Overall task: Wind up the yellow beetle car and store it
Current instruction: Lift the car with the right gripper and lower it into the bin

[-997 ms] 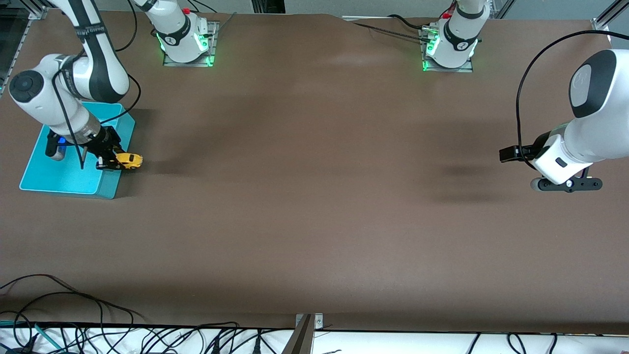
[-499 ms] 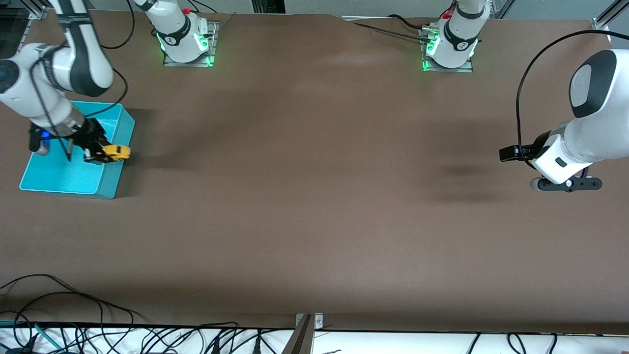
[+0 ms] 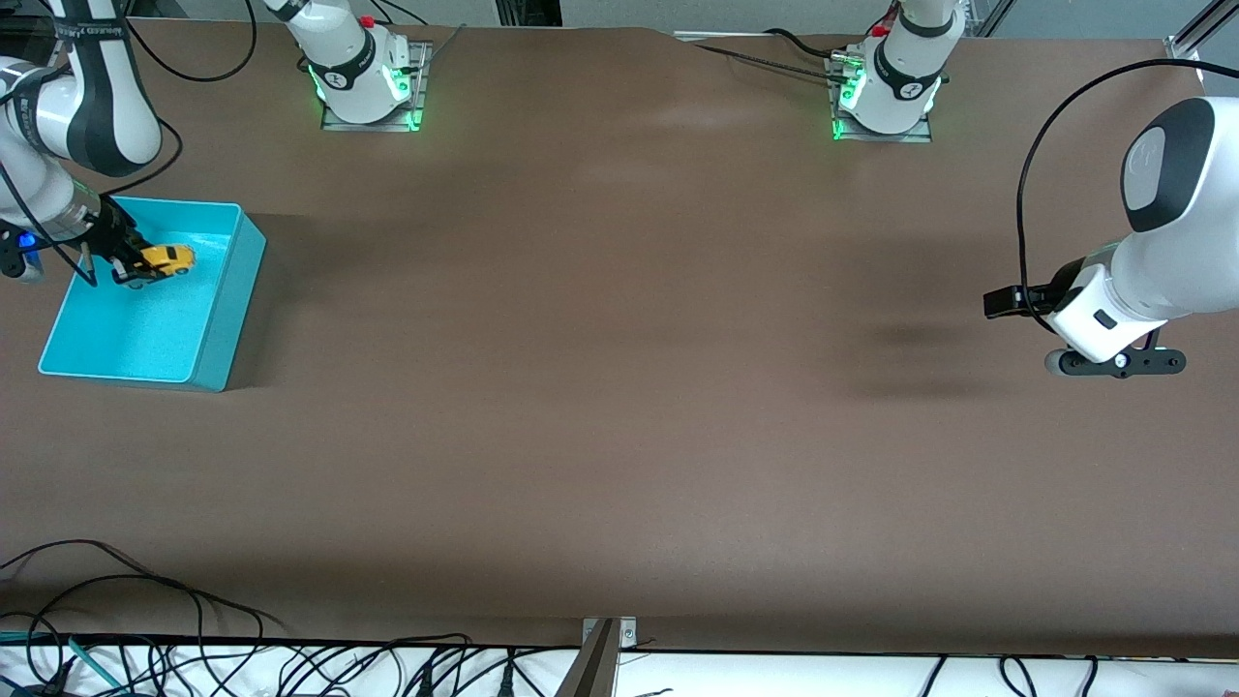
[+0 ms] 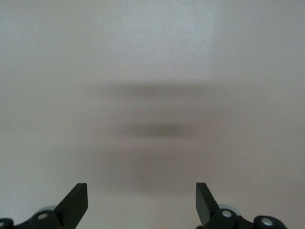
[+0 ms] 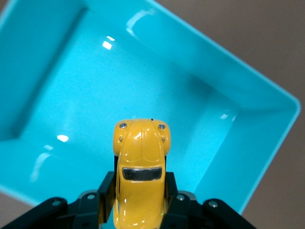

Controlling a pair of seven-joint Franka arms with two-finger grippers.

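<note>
Front view: the right gripper holds the yellow beetle car over the teal bin. The left gripper waits above the table.

Left wrist view: its jaws stand wide, holding nothing.

Right wrist view: the jaws clamp the car over the bin's inside.

One yellow beetle car, a single toy with a rounded body and dark windows. One teal bin, an open rectangular tray with raised walls. Two robot arms, each rising from one base plate lit green: two plates in all, the right arm's base and the left arm's base. Two grippers: one right gripper and one left gripper, each with two fingers, four fingers counted together. One brown table. One metal bracket at the table's near edge. Loose black cables lie along that edge, too tangled to count.
</note>
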